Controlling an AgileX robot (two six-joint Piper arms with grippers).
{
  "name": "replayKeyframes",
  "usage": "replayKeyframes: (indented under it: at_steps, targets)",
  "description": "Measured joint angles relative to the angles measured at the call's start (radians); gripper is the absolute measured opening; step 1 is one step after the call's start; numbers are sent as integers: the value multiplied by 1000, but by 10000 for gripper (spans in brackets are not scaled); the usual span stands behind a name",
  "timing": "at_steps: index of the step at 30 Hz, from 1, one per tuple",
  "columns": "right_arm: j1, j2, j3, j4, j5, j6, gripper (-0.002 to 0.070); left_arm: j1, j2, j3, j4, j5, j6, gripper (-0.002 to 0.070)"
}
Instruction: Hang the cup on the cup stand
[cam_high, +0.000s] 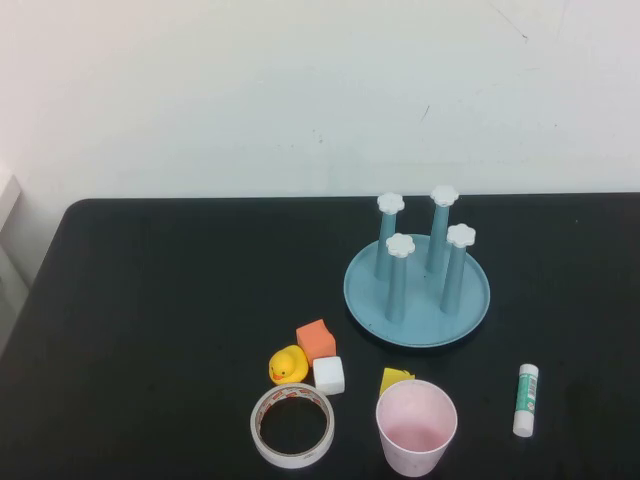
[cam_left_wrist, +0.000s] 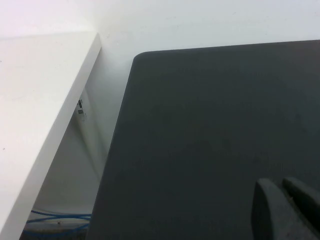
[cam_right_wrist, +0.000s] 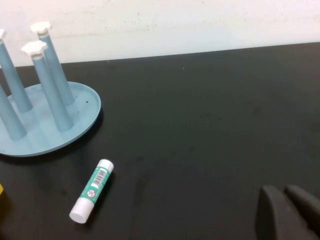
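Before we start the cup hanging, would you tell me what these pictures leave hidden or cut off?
- Left gripper: absent from the high view; the left wrist view's edge crops its dark fingers.
- Right gripper: likewise cropped in the right wrist view.
- Cup: its base just fits inside the high view's lower edge.
- Yellow block: mostly hidden behind the cup.
- Glue stick: label print too small to read.
- Cup stand: cropped in the right wrist view.

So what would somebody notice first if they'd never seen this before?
Probably the cup stand, a blue tray with four flower-topped posts, right of the table's middle. Then the pink cup, upright at the near edge, with a yellow duck and tape roll to its left. The left gripper and right gripper are raised at opposite table sides, holding nothing.
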Motion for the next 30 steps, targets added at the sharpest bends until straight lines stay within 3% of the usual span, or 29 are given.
replayKeyframes:
  at_steps: [24, 27, 30]
  targets:
    - [0, 0, 0, 20, 0, 16, 10, 0, 0, 0, -1, 0, 0, -1]
    - [0, 0, 0, 20, 0, 24, 10, 0, 0, 0, -42, 0, -12, -1]
    - [0, 0, 0, 30, 0, 41, 10, 0, 0, 0, -178, -7, -90, -1]
